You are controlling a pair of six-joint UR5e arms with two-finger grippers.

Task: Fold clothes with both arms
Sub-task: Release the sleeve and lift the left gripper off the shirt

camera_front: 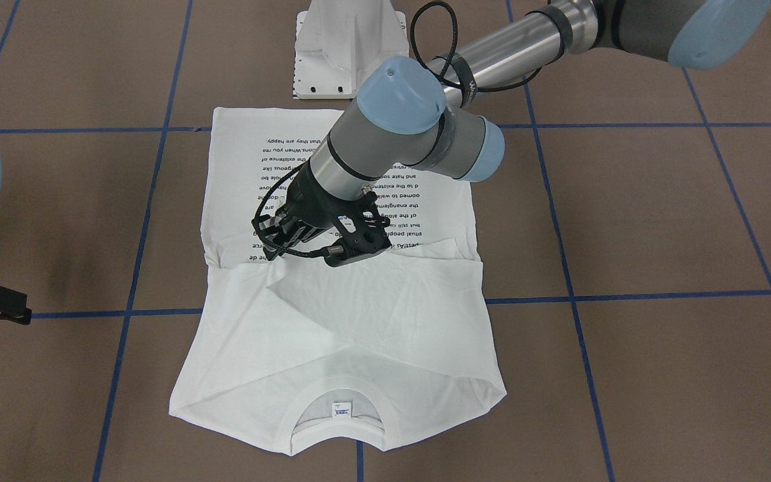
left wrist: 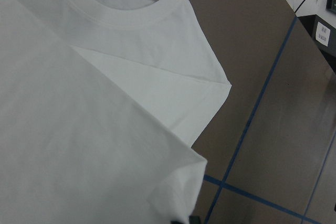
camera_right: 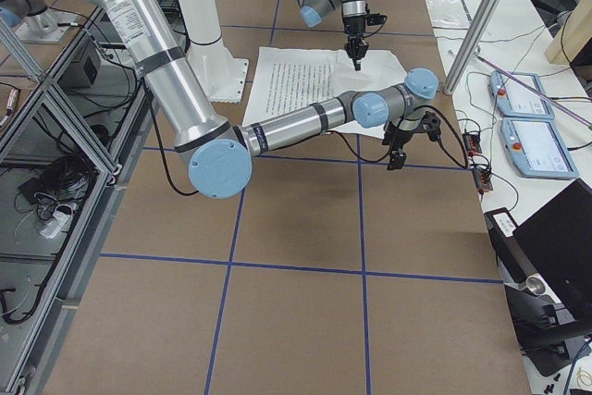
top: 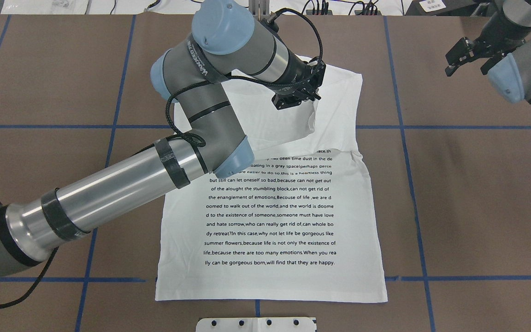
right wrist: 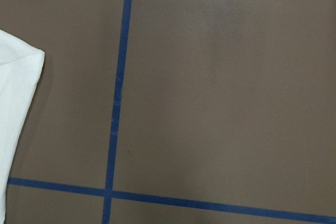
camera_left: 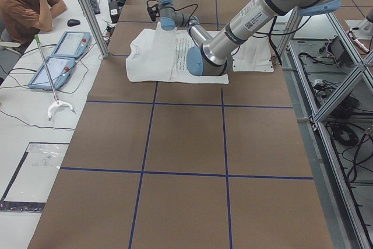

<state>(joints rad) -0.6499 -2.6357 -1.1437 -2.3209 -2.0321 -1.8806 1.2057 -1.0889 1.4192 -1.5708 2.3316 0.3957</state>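
Left fingers [camera_front: 277, 234] hang over the shirt's [camera_front: 359, 314] folded middle.

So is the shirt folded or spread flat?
Partly folded. On the shirt, plain white fabric is being folded across the collar half, covering the top text lines; the printed half lies flat.

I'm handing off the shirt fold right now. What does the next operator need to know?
Left gripper: raised over the middle of the shirt, at the edge of the sleeve side being folded in. It grips cloth.
Right gripper: open and empty, off to the side over the table.
Shirt: partly lifted, print side up, hem toward the robot, collar at the far end.
Under way: one sleeve side is being folded in over the chest, covering the top lines of print.
Left: the body is not yet folded.
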